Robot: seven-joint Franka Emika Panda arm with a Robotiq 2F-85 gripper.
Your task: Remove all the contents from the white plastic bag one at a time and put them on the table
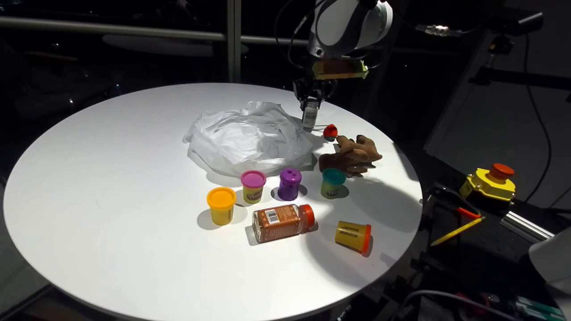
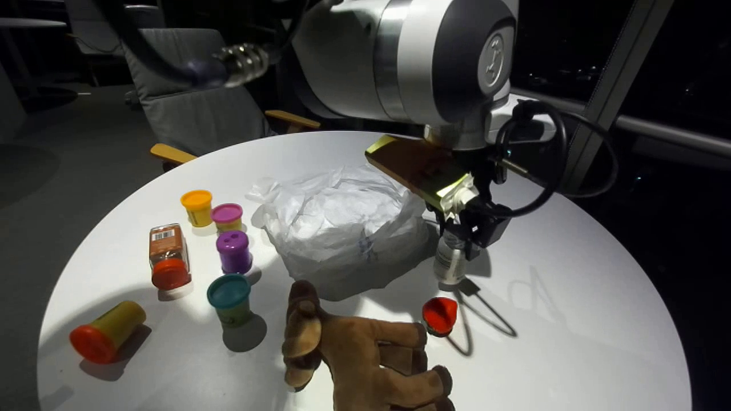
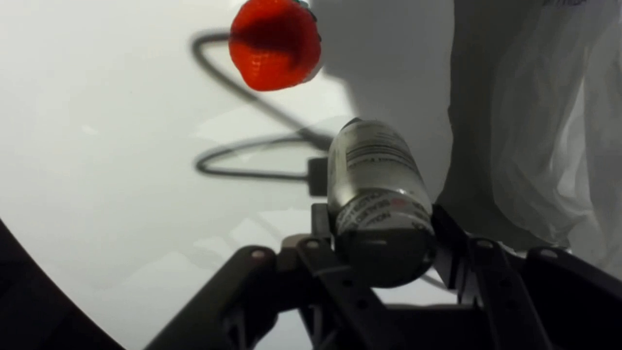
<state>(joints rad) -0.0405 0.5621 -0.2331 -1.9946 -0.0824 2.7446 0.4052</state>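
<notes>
1. Gripper (image 3: pixel 381 221) was clamped on a small bottle (image 3: pixel 378 158), a finger against either side near the capped end.
2. Long axis: close to upright, slight lean, in both exterior views; capped end up, base pointing between 6 and 7 o'clock.
3. In the wrist view the cap faced 6 o'clock and the base pointed just short of 12.
4. Appearance: pale body, label with fine dark print, cap dark in the wrist view; a printed band at the neck bore a small reddish mark, wording not fully legible.
5. Position: over the surface (image 1: pixel 111 223), near the white plastic bag (image 1: pixel 250 145), which lay at about 8 o'clock from the bottle in an exterior view. Wrist view showed a gap between them. Could not tell whether the base touched down.
6. Bag was crumpled and translucent.
7. Red strawberry (image 3: pixel 274 48) sat at 11 o'clock from the bottle in the wrist view.
</notes>
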